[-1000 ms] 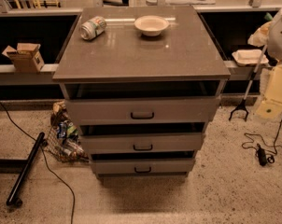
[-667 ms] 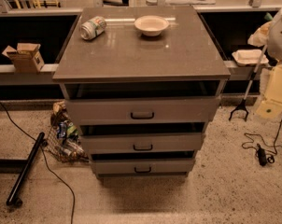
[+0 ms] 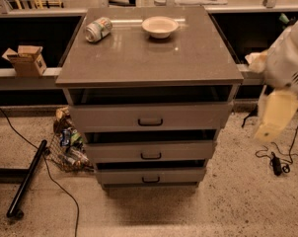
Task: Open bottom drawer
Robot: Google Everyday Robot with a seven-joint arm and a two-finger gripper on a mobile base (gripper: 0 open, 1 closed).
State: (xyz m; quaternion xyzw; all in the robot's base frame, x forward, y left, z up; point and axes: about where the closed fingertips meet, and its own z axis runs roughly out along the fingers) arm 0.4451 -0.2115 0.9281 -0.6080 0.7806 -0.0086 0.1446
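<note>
My gripper (image 3: 273, 115) hangs in the air off the right edge of the table (image 3: 149, 58), just past the front-right corner and higher than the top. It shows only as a pale, blurred shape under my white arm (image 3: 289, 58). I cannot tell whether it is open or closed. It is well apart from the cabinet and touches nothing that I can see.

The bottom drawer (image 3: 188, 175) is below the front edge of the table. It is the lowest of three grey fronts, under the middle drawer (image 3: 188, 151) and close to the floor. Its small black handle (image 3: 150, 179) sits at the centre of the front. A dark gap runs above the front, as with the two above it.

On the table a can (image 3: 98, 29) lies on its side near the back-left corner. A pale bowl (image 3: 160, 26) stands upright near the middle of the back edge.

Beyond the left edge a cardboard box (image 3: 25, 59) rests on a ledge. Lower down, by the front-left corner, a net bag of rubbish (image 3: 67, 144) leans beside the drawers, and a black pole (image 3: 25, 179) lies on the floor. Cables (image 3: 275, 162) trail on the floor beyond the right edge.
</note>
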